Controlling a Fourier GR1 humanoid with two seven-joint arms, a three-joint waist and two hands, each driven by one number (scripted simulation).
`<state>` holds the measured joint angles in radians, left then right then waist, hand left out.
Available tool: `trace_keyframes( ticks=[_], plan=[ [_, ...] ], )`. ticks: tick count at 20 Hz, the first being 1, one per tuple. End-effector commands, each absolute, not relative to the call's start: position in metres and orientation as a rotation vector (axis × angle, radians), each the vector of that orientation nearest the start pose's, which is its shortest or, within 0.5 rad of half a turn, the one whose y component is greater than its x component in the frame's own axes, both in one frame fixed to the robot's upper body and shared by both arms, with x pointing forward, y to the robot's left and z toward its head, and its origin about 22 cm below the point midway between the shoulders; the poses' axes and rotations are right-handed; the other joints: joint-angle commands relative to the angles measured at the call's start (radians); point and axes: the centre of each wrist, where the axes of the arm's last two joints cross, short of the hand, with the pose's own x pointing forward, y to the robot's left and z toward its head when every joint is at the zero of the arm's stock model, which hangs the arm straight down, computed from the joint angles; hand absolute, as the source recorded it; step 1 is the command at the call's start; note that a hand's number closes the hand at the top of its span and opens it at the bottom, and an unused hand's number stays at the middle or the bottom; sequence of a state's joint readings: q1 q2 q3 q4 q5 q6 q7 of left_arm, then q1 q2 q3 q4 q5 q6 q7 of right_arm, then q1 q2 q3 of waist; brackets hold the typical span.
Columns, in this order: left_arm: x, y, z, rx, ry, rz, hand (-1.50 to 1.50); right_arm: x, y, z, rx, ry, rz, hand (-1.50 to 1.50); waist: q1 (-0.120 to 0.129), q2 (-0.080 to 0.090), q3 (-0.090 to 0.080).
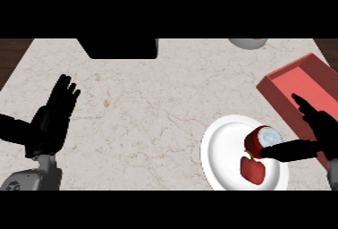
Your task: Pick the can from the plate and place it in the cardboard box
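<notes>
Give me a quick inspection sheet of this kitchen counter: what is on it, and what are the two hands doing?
Surface: pale marbled counter, dark wood at the far corners.
Job's things: red can standing upright on the white plate; reddish box open, beside the plate at right.
Clutter: a red apple-like item also on the plate; black object and grey round object at the far edge.
Robot hands: right robot hand at the can, thumb against it, fingers over the box side; left robot hand open, resting at left.
Cables: nothing seen.
Surroundings: nothing seen beyond the counter.
</notes>
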<state>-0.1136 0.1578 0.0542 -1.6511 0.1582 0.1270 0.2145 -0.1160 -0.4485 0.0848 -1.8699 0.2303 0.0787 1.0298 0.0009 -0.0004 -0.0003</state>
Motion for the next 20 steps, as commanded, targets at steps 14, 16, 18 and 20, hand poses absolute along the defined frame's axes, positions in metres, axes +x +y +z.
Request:
trace_keyframes(
  ticks=[14, 16, 18, 20],
  plan=[
    [0.27, 0.269, 0.053, 0.087, -1.547, 0.095, 0.0, 0.263, -0.257, 0.076, -0.604, -0.816, 0.425, -1.5, 0.0, 0.001, 0.0],
    [0.268, 0.261, 0.063, 0.064, -1.534, 0.097, 0.0, 0.251, -0.264, 0.105, -0.598, -0.826, 0.428, -1.5, -0.002, 0.0, 0.0],
    [0.274, 0.254, 0.056, 0.066, -1.555, 0.103, 0.0, 0.262, -0.262, 0.078, -0.608, -0.829, 0.433, -1.5, -0.001, 0.001, 0.0],
    [0.269, 0.28, 0.05, 0.07, -1.542, 0.11, 0.0, 0.267, -0.256, 0.085, -0.605, -0.832, 0.433, -1.5, 0.0, 0.001, 0.0]
  ],
)
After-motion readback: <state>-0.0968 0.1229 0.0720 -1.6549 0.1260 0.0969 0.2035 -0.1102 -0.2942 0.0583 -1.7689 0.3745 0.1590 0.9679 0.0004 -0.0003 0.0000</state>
